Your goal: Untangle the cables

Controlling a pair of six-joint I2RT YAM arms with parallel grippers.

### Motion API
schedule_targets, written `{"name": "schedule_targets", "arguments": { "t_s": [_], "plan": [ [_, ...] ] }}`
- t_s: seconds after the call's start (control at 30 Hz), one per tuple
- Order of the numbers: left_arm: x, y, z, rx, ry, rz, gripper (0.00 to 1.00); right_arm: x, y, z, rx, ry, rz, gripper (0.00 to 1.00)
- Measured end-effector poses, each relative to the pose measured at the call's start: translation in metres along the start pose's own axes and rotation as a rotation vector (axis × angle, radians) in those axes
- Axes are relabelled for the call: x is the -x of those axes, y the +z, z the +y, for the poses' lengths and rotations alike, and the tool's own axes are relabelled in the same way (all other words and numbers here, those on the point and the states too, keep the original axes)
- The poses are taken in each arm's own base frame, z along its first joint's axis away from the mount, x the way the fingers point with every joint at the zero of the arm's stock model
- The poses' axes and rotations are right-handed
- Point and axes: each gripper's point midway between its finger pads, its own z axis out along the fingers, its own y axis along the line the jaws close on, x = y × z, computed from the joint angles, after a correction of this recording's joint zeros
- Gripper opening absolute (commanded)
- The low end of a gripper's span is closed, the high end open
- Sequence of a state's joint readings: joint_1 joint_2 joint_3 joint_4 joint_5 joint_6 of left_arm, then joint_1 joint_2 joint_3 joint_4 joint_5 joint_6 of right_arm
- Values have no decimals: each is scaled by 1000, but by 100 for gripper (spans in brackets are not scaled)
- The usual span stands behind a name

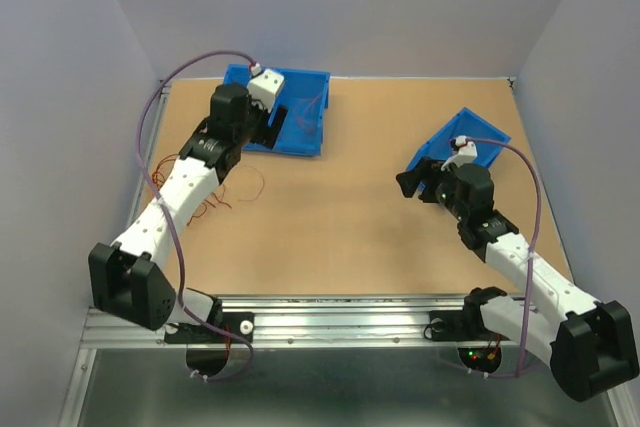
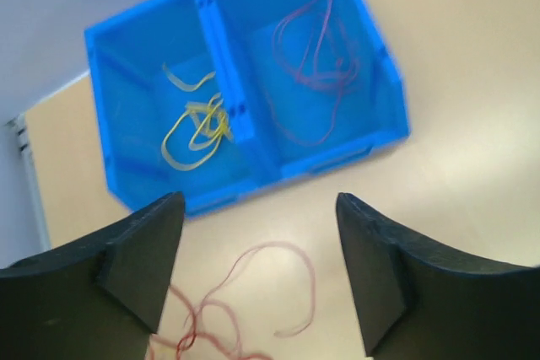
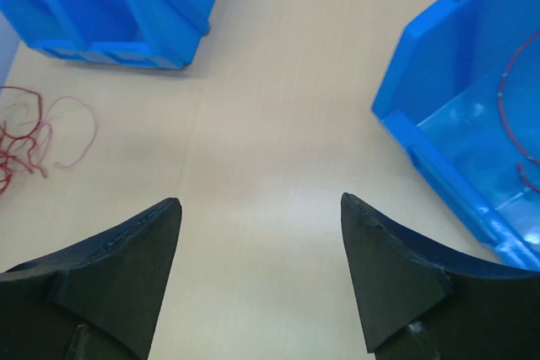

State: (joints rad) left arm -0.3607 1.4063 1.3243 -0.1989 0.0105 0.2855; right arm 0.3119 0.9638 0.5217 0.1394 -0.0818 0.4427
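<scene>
**A brown table [image 1: 340, 217] inside pale purple walls [image 1: 350, 7]**

A red tangle [image 2: 190, 335] of thin cables lies loose on the table, just in front of the two-part bin [image 2: 232, 115]. It does not touch the bin. Yellow cables [image 2: 194, 128] sit curled up in the left part of that bin. A pink cable [image 2: 312, 65] lies in loops in the right part.

The left gripper [image 2: 261, 267] hangs over the table just in front of the two-part bin, above the red tangle. Its jaws are spread wide and hold nothing.

Far to the right of the two-part bin is a second bin [image 3: 456, 124], with a red cable [image 3: 510, 99] inside. The right gripper [image 3: 261, 276] is just beside this second bin, on the side facing the two-part bin. Its jaws are spread wide too, with only bare table between them.
</scene>
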Motion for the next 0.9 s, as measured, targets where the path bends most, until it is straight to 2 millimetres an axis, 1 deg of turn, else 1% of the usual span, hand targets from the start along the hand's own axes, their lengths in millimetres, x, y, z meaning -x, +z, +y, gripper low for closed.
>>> {"name": "schedule_targets", "arguments": {
  "t_s": [0.03,0.07,0.1,0.13,0.2,0.23,0.3,0.37,0.43,0.53,0.67,0.7,0.73,0.77,0.83,0.87,0.9],
  "plan": [
    [-23,-6,4,28,20,38,93,-2,0,3,11,-4,6,86],
    [-42,-15,8,49,33,73,96,-6,-1,10,35,-11,14,89],
    [-70,-26,15,79,58,128,97,-9,-1,14,50,-14,22,89],
    [-79,-33,20,95,60,137,98,-12,-2,17,60,-16,29,90],
    [-108,-52,34,149,86,182,99,-17,-3,24,85,-24,42,91],
    [-124,-66,44,191,96,204,99,-18,-3,27,95,-27,45,91],
    [-140,-81,61,252,110,234,99,-18,-3,32,109,-31,42,92],
    [-156,-90,78,309,122,272,99,-18,-2,34,118,-35,40,92],
    [-173,-93,97,351,120,326,99,-19,-2,35,121,-37,41,92],
    [-202,-87,120,375,111,420,99,-17,-1,36,125,-38,34,92],
    [-248,-75,136,364,91,564,99,-20,-1,37,130,-40,38,92],
    [-260,-72,138,361,84,598,98,-23,-2,37,130,-41,44,92],
    [-271,-70,141,361,81,631,95,-25,-2,36,129,-41,49,92],
    [-280,-68,145,366,82,659,77,-27,-2,35,128,-41,51,92],
    [-293,-66,149,371,75,691,45,-30,-2,34,125,-41,57,91],
    [-300,-64,150,362,80,714,8,-31,-2,33,124,-43,60,91],
    [-306,-62,151,352,78,730,0,-31,-2,33,124,-43,59,91]
  ]
}}
